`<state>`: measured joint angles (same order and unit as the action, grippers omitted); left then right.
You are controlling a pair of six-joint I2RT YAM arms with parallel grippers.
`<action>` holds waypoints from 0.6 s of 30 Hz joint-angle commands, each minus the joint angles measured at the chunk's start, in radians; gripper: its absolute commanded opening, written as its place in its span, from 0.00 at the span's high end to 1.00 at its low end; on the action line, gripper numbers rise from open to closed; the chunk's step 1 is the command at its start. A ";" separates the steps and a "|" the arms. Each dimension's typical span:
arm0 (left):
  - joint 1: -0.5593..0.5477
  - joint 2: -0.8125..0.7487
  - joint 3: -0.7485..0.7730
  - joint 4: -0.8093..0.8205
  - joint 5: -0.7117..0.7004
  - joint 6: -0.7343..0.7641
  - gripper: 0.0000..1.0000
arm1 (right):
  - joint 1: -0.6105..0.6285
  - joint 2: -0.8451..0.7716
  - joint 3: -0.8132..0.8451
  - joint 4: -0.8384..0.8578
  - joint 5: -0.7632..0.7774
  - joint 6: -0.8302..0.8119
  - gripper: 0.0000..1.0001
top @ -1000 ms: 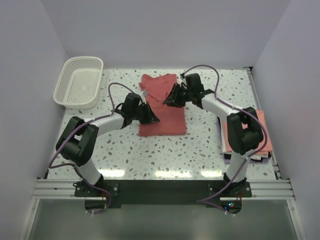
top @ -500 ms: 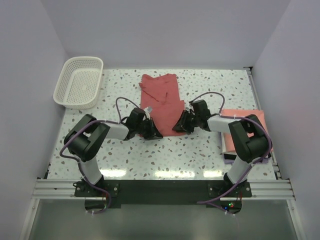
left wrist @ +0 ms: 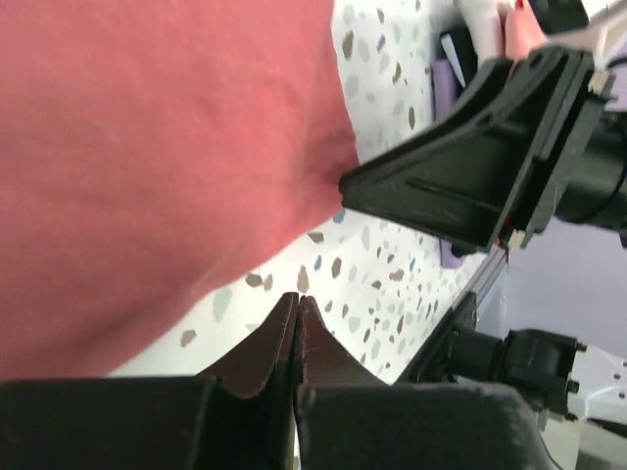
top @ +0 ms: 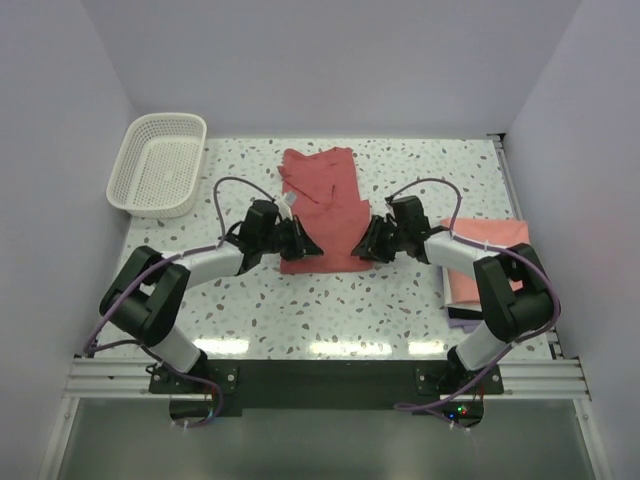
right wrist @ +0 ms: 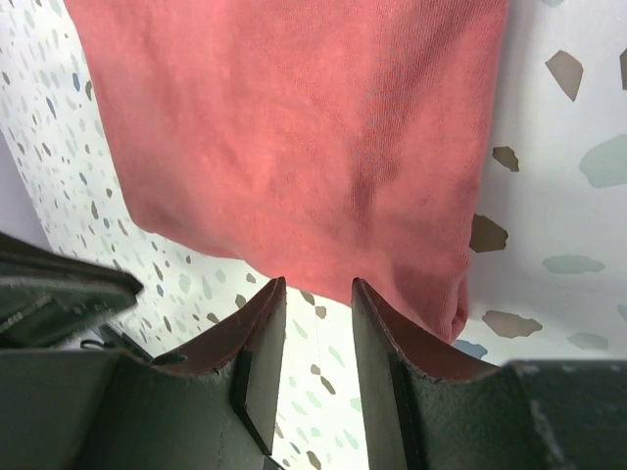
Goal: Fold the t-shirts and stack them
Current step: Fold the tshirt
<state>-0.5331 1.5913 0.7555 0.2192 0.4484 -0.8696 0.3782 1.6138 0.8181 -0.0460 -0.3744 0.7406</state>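
Dusty red soft cloth t-shirt [top: 322,205] flat on white speckled terrazzo worktop [top: 400,290], roughly mid-worktop, long side running far to near. Far part creased and uneven, near part a smooth rectangle.

Left gripper [top: 310,248] low at near-left corner of that shirt. Left wrist view: fingers [left wrist: 269,352] pressed together, nothing between them, tips over bare worktop just beside the shirt's edge.

Right gripper [top: 362,247] low at near-right corner, facing the left one. Right wrist view: fingers [right wrist: 257,333] spread partway, speckled worktop visible in the gap, no cloth pinched, tips just short of the shirt's hem. One finger close against the shirt's corner; touching or not, cannot tell.

Lighter salmon pink folded t-shirt [top: 505,232] at right edge of worktop, partly under right arm, well apart from the red one. On top of something white and purple, too hidden to name.

White plastic lattice basket [top: 160,172] at far-left corner of worktop, well apart from both shirts.
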 commanded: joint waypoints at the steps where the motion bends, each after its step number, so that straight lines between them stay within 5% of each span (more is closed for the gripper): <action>1: 0.050 0.035 0.048 -0.017 -0.013 0.055 1.00 | -0.004 -0.019 0.042 -0.025 0.029 -0.026 0.63; 10: 0.081 0.190 -0.007 -0.044 -0.140 0.089 1.00 | -0.002 0.044 0.004 -0.025 0.127 -0.086 0.63; 18: 0.053 0.115 -0.100 -0.104 -0.220 0.080 1.00 | 0.031 0.014 -0.111 -0.023 0.155 -0.075 0.63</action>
<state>-0.4671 1.7344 0.7193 0.2459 0.3206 -0.8192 0.3859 1.6470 0.7799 -0.0216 -0.2810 0.6853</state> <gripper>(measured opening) 0.015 0.369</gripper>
